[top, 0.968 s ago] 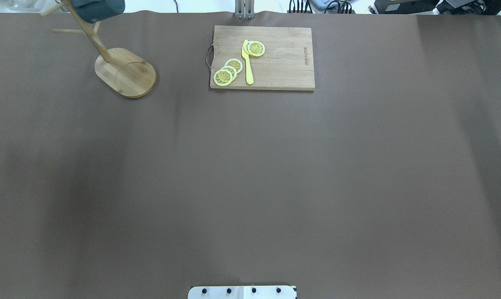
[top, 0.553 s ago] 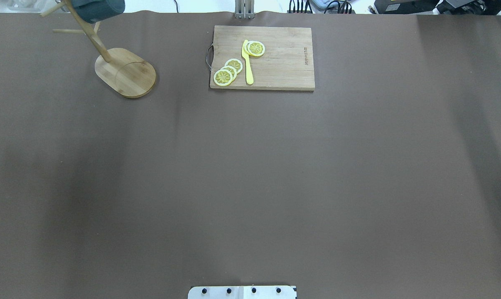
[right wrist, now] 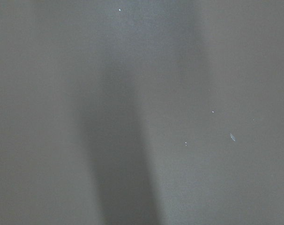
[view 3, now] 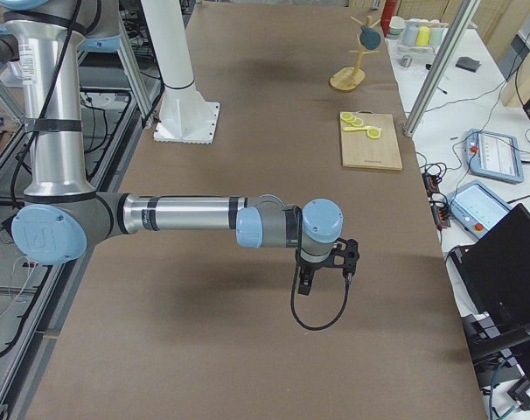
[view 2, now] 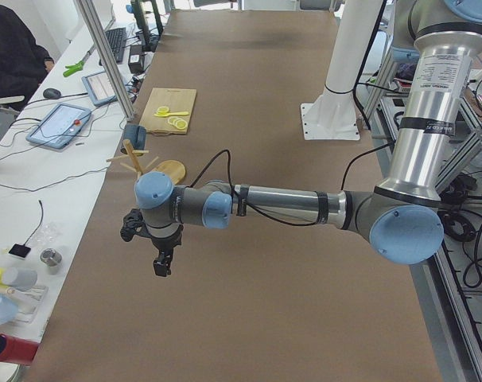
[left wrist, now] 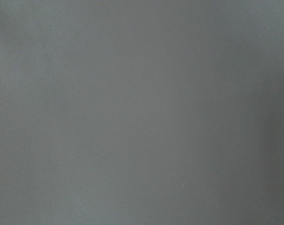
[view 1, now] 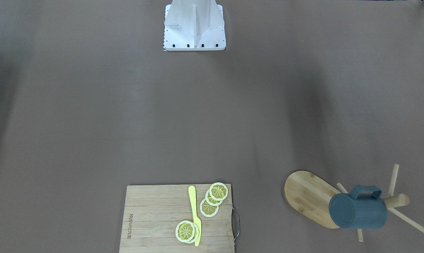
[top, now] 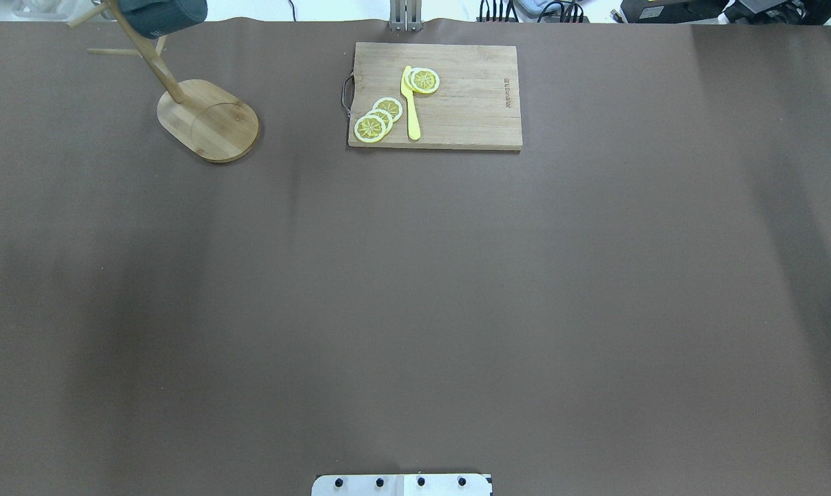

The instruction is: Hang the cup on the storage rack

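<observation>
One cup (top: pixel 164 17) hangs on a peg of the storage rack (top: pixel 209 122) at the bench's (top: pixel 415 275) far left corner, with nothing touching it. The hanging step looks done. The left fingers (view 2: pixel 161 265) and right fingers (view 3: pixel 303 285) hover well apart from it; wide or narrow, I cannot tell. What remains is probably only keeping clear.

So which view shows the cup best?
Exterior front-facing: the cup shows whole, handle and bottom visible, hanging on the storage rack. Overhead crops it at the top edge; both side views show it tiny and far; the wrist views show only the table.
</observation>
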